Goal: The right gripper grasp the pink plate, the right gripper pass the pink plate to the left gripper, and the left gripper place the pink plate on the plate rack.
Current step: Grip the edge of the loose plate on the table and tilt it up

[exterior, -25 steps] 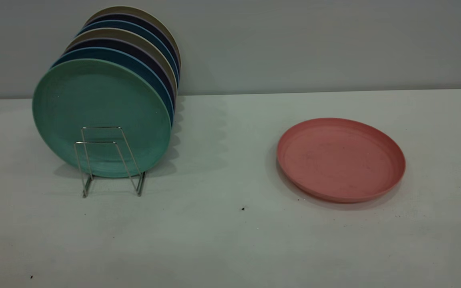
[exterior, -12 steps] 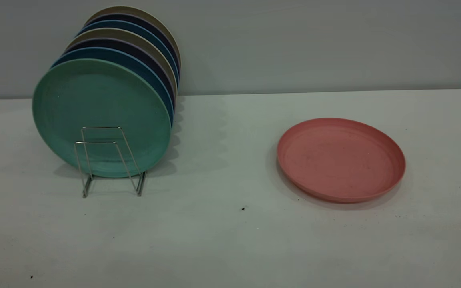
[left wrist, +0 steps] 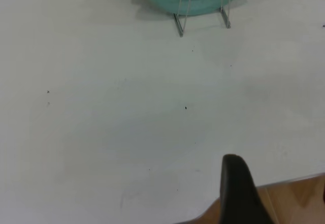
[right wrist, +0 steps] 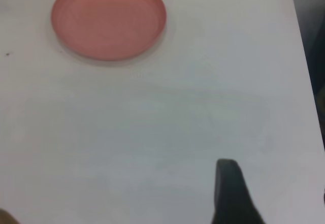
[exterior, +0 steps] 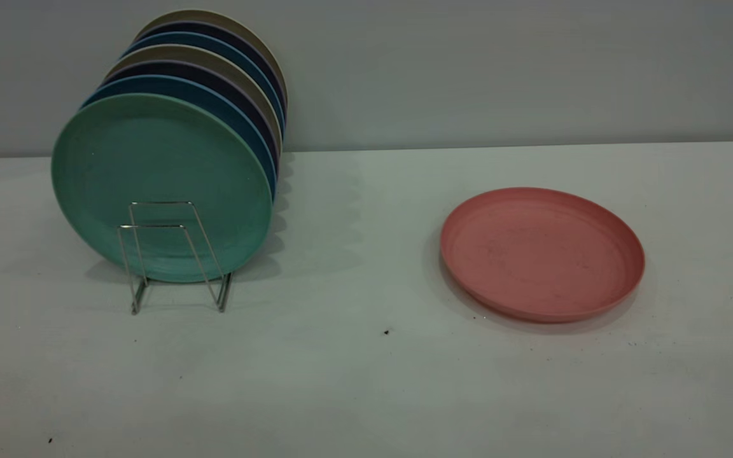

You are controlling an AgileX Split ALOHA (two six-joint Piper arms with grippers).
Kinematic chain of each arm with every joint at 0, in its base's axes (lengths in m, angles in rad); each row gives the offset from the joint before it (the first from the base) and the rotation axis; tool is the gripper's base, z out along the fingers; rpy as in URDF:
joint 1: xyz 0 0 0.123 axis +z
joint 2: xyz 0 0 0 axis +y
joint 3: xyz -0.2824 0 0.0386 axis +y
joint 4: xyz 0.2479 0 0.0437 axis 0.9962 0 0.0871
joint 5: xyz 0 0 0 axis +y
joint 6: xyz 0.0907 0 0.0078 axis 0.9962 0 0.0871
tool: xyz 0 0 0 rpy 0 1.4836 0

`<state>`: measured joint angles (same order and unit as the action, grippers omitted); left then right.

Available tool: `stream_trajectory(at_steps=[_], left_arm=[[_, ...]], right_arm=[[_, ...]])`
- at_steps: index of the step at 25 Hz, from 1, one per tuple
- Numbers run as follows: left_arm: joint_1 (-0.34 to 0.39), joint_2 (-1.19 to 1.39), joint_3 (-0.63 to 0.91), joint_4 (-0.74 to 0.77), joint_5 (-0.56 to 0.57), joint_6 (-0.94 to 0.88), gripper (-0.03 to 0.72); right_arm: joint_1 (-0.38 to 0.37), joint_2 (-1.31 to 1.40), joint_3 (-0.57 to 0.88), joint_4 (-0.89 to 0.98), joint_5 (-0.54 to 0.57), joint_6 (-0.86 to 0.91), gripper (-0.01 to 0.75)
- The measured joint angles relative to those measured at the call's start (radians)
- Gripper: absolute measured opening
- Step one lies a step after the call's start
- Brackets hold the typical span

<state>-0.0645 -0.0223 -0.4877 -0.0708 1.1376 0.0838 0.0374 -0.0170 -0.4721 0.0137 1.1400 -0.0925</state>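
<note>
The pink plate (exterior: 541, 253) lies flat on the white table, right of centre; it also shows in the right wrist view (right wrist: 108, 18). The plate rack (exterior: 172, 254) stands at the left, with two wire loops free at its front; its feet show in the left wrist view (left wrist: 203, 10). Neither gripper shows in the exterior view. My right gripper (right wrist: 274, 181) is open and empty above bare table, well away from the pink plate. My left gripper (left wrist: 278, 176) is open and empty over the table's edge, well away from the rack.
A mint-green plate (exterior: 163, 184) stands upright at the rack's front, with several blue, dark and beige plates (exterior: 214, 70) behind it. A grey wall runs behind the table. The table's edge (left wrist: 264, 186) lies under the left gripper.
</note>
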Motion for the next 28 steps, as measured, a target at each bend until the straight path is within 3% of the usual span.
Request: stream_trajectory(at_steps=[7, 16, 21, 28], left_arm=[[0.0, 0.0, -0.002, -0.003, -0.01, 0.0, 0.425], [0.0, 0.068, -0.019, -0.008, -0.137, -0.004, 0.425], [0.0, 0.271, -0.044, -0.042, -0.246, 0.004, 0.425], [0.0, 0.637, -0.13, -0.044, -0.402, 0.007, 0.425]], right_arm=[[0.0, 0.0, 0.0, 0.01, 0.0, 0.0, 0.442], [0.0, 0.021, -0.058, 0.02, -0.024, -0.04, 0.442], [0.0, 0.156, -0.07, 0.058, -0.119, -0.04, 0.442], [0.0, 0.549, -0.071, 0.252, -0.351, -0.132, 0.422]])
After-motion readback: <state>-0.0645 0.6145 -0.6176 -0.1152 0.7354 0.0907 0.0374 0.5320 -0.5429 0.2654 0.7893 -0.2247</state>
